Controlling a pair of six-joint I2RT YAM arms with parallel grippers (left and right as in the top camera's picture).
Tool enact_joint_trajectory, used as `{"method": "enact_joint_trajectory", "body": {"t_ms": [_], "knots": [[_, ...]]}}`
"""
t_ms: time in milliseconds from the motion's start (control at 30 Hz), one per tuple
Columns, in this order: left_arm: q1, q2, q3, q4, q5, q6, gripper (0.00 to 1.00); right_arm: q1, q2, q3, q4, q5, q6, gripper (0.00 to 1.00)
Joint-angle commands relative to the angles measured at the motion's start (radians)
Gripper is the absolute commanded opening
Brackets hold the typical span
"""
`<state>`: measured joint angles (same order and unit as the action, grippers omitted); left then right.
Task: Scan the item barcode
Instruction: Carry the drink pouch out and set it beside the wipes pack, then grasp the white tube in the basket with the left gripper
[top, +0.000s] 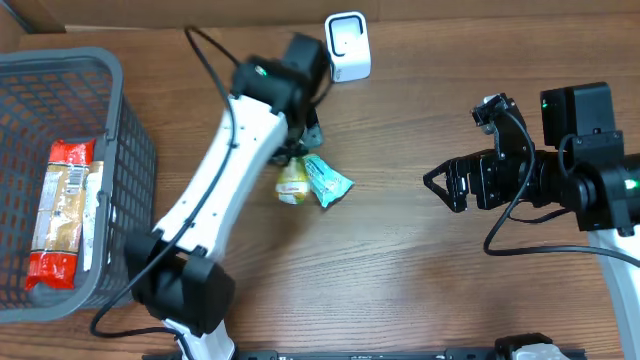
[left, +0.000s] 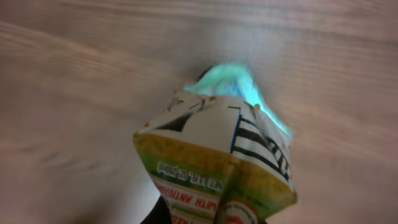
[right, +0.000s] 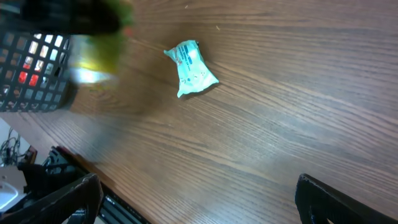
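Wooden table (top: 400, 270): left gripper (top: 299, 158) clamped on yellow packet (top: 292, 183); right gripper (top: 440, 187) jaws wide, empty.

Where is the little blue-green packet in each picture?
Overhead: the teal packet lies mid-table, just right of the yellow packet.
Left wrist: only its tip peeks out behind the yellow packet, upper middle.
Right wrist: upper middle, alone on the wood.
Shared landmark: the yellow packet, only a blur at upper left in the right wrist view.
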<state>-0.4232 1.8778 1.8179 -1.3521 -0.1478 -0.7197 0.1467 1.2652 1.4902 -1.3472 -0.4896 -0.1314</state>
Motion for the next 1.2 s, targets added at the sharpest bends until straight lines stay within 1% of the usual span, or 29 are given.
{"method": "enact_joint_trajectory", "body": {"t_ms": [0, 33, 100, 133, 167, 200, 233, 267, 300, 333, 400, 433, 467, 500, 533, 567, 600, 633, 667, 733, 767, 800, 833, 867, 900, 933, 1000, 1067, 1167], "knots": [[-0.006, -0.021, -0.182, 0.146, -0.057, -0.188, 0.04, 0.006, -0.004, 0.001, 0.003, -0.001, -0.004, 1.00], [0.002, -0.020, -0.258, 0.230, -0.032, -0.214, 0.04, 0.006, -0.004, 0.001, 0.003, -0.001, -0.005, 1.00], [0.010, -0.020, -0.364, 0.330, -0.016, -0.251, 0.04, 0.006, -0.004, 0.001, 0.003, -0.001, -0.004, 1.00], [0.011, -0.020, -0.394, 0.351, -0.016, -0.258, 0.04, 0.006, -0.004, 0.001, 0.003, -0.001, -0.005, 1.00], [0.011, -0.020, -0.432, 0.376, -0.022, -0.257, 0.16, 0.006, -0.004, 0.001, 0.003, -0.001, -0.005, 1.00], [0.011, -0.020, -0.456, 0.394, -0.035, -0.256, 0.69, 0.006, -0.004, 0.001, 0.003, -0.001, -0.005, 1.00], [0.012, -0.021, -0.454, 0.401, -0.039, -0.221, 0.82, 0.006, -0.004, 0.001, 0.003, -0.001, -0.004, 1.00], [0.017, -0.026, -0.426, 0.401, -0.034, -0.137, 0.91, 0.006, -0.004, 0.001, 0.003, -0.001, -0.005, 1.00], [0.048, -0.037, -0.264, 0.288, -0.026, -0.036, 0.96, 0.006, -0.004, 0.001, 0.003, -0.001, -0.004, 1.00], [0.093, -0.047, -0.084, 0.154, -0.013, 0.021, 0.97, 0.006, -0.004, 0.001, 0.003, -0.001, -0.005, 1.00], [0.185, -0.055, 0.214, -0.053, -0.009, 0.086, 0.98, 0.006, -0.004, 0.001, 0.003, -0.001, -0.004, 1.00], [0.242, -0.060, 0.351, -0.146, -0.012, 0.122, 0.98, 0.006, -0.004, 0.001, 0.003, -0.001, -0.005, 1.00], [0.333, -0.068, 0.502, -0.257, -0.037, 0.145, 0.97, 0.006, -0.004, 0.001, 0.003, -0.001, -0.005, 1.00], [0.395, -0.075, 0.565, -0.319, -0.070, 0.144, 0.97, 0.006, -0.004, 0.001, 0.003, -0.001, -0.004, 1.00], [0.494, -0.100, 0.585, -0.338, -0.071, 0.188, 0.95, 0.006, -0.004, 0.001, 0.003, -0.001, -0.004, 1.00], [0.610, -0.128, 0.568, -0.338, -0.045, 0.192, 0.95, 0.006, -0.004, 0.001, 0.003, -0.001, -0.004, 1.00], [0.681, -0.140, 0.554, -0.338, -0.023, 0.192, 0.96, 0.006, -0.004, 0.001, 0.003, -0.001, -0.005, 1.00], [0.812, -0.147, 0.517, -0.338, 0.014, 0.193, 0.96, 0.006, -0.004, 0.001, 0.003, -0.001, -0.005, 1.00], [0.903, -0.146, 0.471, -0.333, 0.010, 0.197, 0.96, 0.006, -0.004, 0.001, 0.003, -0.001, -0.004, 1.00], [1.022, -0.146, 0.330, -0.260, 0.003, 0.212, 0.95, 0.006, -0.004, 0.001, 0.003, -0.001, -0.005, 1.00], [1.055, -0.146, 0.228, -0.202, 0.000, 0.234, 0.95, 0.006, -0.004, 0.001, 0.003, -0.001, -0.005, 1.00], [1.065, -0.146, 0.122, -0.140, -0.008, 0.262, 0.94, 0.006, -0.004, 0.001, 0.003, -0.001, -0.004, 1.00], [1.064, -0.146, -0.021, -0.039, -0.020, 0.304, 0.93, 0.006, -0.004, 0.001, 0.003, -0.001, -0.004, 1.00], [1.064, -0.146, -0.167, 0.099, -0.019, 0.410, 0.94, 0.006, -0.004, 0.001, 0.003, -0.001, -0.005, 1.00], [1.064, -0.146, -0.252, 0.185, -0.019, 0.487, 0.94, 0.006, -0.004, 0.001, 0.003, -0.001, -0.005, 1.00], [1.064, -0.145, -0.371, 0.314, -0.018, 0.597, 0.95, 0.006, -0.004, 0.001, 0.003, -0.001, -0.004, 1.00], [1.064, -0.145, -0.536, 0.495, -0.010, 0.729, 0.96, 0.006, -0.004, 0.001, 0.003, -0.001, -0.005, 1.00], [1.064, -0.144, -0.641, 0.604, -0.004, 0.807, 0.94, 0.006, -0.004, 0.001, 0.004, -0.001, -0.005, 1.00], [1.064, -0.144, -0.736, 0.727, -0.003, 0.824, 0.87, 0.006, -0.004, 0.001, 0.003, -0.001, -0.005, 1.00]]}}
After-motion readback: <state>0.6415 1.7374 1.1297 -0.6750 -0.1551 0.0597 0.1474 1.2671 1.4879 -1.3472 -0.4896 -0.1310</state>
